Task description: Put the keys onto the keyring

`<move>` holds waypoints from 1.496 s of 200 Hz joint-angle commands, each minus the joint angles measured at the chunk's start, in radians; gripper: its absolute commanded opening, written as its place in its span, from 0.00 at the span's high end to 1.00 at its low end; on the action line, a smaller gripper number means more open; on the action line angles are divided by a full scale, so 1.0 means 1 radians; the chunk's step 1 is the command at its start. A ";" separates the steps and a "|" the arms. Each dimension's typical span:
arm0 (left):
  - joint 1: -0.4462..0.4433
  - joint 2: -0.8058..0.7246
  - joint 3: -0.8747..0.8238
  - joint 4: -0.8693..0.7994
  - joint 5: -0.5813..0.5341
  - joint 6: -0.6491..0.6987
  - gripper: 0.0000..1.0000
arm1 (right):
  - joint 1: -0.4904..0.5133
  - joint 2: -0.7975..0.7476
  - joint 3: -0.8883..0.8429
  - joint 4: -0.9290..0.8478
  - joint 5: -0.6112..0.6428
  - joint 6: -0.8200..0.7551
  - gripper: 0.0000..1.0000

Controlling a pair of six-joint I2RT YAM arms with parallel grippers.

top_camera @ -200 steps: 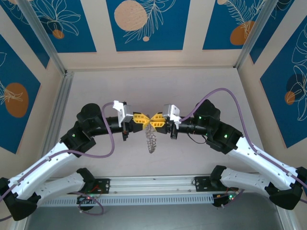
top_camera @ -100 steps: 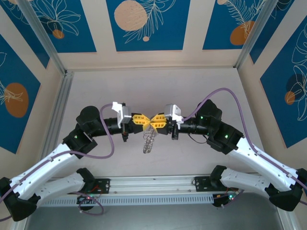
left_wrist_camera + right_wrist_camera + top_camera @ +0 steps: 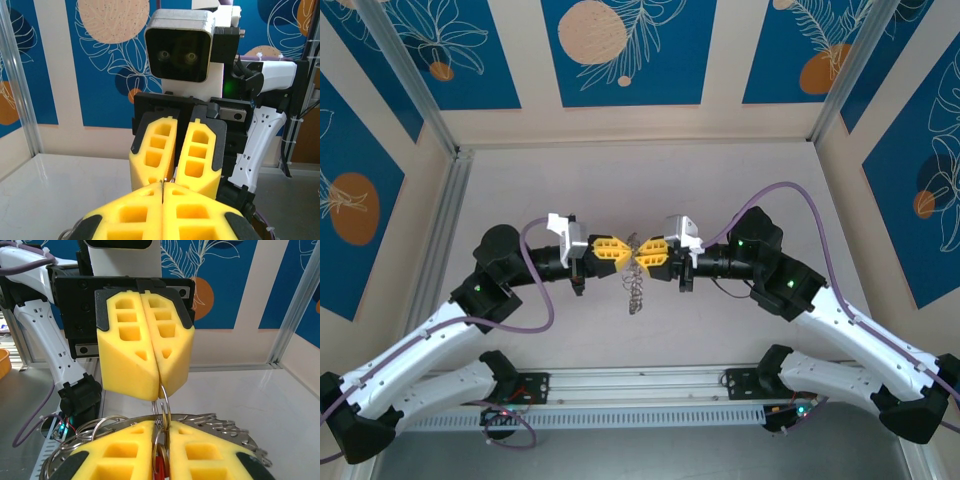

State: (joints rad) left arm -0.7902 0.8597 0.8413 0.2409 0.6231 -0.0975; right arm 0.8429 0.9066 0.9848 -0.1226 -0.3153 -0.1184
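- Grey metal first: in the top view, locate the keyring (image 3: 635, 282) hanging clear of the table (image 3: 740, 180), between the left gripper (image 3: 621, 252) and the right gripper (image 3: 642, 256), nose to nose at mid-table.
- Compare with one second ago: note the ring now hanging shorter and nearly edge-on, drawn up between the yellow tips. Note also a narrow gap between tips that met before.
- Read this as the ring being turned for threading, not as a finished step.
- In the left wrist view, check the left gripper (image 3: 163, 192): pads pressed together on a thin sliver of metal, judged to be wire of the keyring.
- Note the right gripper (image 3: 176, 172) facing it, jaws slightly apart, tips almost touching.
- In the right wrist view, find the red key (image 3: 160, 466) pinched low in the seam of the right gripper (image 3: 161, 440), alongside wire of the keyring (image 3: 227, 429).
- Follow one loop rising from that seam into the closed pads of the left gripper (image 3: 159, 382).
- Cannot tell whether the key already sits on the wire or merely lies against it.
- Treat the task as mid-threading: expect a small slide or twist of key along wire, and guard against the tiny key slipping from the foam.
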 commanded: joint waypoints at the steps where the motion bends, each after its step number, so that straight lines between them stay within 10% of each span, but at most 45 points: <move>1: 0.004 -0.015 -0.012 0.148 0.038 -0.046 1.00 | -0.011 -0.010 -0.017 0.033 -0.036 0.026 0.92; 51: 0.006 0.016 -0.045 0.241 0.057 -0.111 1.00 | -0.015 -0.014 -0.020 0.062 -0.077 -0.001 1.00; 112: 0.005 0.002 0.137 -0.304 -0.097 0.114 1.00 | -0.013 -0.073 -0.021 0.023 0.005 -0.050 1.00; 162: 0.004 0.053 0.287 -0.557 -0.145 0.249 0.77 | 0.022 -0.046 0.002 -0.034 0.099 -0.088 1.00; 206: -0.004 0.115 0.391 -0.726 -0.144 0.318 0.61 | 0.046 -0.030 0.023 -0.063 0.147 -0.116 1.00; 299: -0.032 0.174 0.437 -0.810 -0.150 0.369 0.62 | 0.065 -0.015 0.032 -0.072 0.150 -0.133 1.00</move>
State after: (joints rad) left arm -0.8101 1.0248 1.2385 -0.5449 0.4694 0.2401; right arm 0.8978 0.8906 0.9691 -0.2131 -0.1780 -0.2356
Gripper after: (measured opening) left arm 0.389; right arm 0.058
